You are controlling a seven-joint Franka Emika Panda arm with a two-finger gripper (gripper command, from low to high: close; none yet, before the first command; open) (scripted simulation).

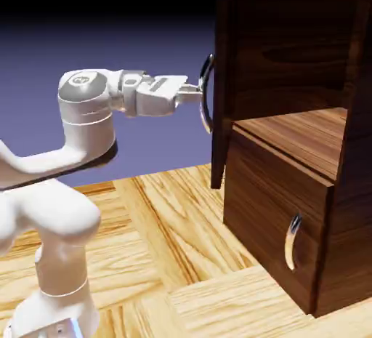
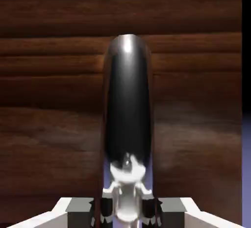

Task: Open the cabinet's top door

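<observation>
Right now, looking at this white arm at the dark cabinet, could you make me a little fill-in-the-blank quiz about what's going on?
1. The white arm's claw is shut on the top door's curved chrome ____.
2. The tall dark walnut-brown wooden cabinet has its top door standing ____.
3. The shorter lower panel with the smaller silver handle is ____.
4. The cabinet stands on a light ____ table.

Missing words: handle; open; closed; wooden

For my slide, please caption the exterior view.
Gripper shut on the top door's handle, the cabinet already open.

No legible text or markings anywhere.
</observation>
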